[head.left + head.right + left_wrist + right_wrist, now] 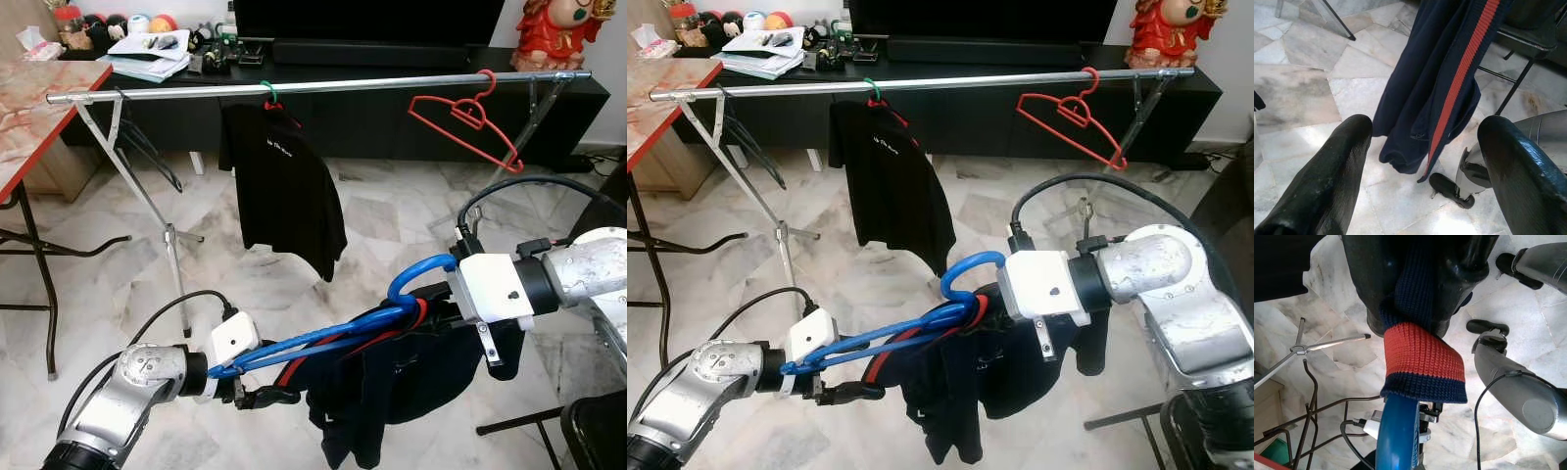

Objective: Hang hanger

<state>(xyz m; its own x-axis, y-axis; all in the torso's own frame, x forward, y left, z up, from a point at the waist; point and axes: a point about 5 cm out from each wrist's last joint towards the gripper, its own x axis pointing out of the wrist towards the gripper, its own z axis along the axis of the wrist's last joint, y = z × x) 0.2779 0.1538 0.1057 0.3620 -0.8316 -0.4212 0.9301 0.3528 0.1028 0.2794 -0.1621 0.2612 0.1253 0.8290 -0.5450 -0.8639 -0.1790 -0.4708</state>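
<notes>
One blue hanger (323,338), two rail hangers, possibly more.

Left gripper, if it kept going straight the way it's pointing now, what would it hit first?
Likely the navy garment with the red stripe hanging between the open left gripper's fingers; depth is unclear, and past its hem lies the marble floor.

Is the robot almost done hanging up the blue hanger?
Not yet. Done: a black shirt and an empty red hanger already hang on the rail. In hand: the blue hanger, with a navy garment on it, is held low between both arms; the right gripper pinches the garment's collar at the hook, and the left gripper is open. Left: lift it and hook it onto the rail.
</notes>
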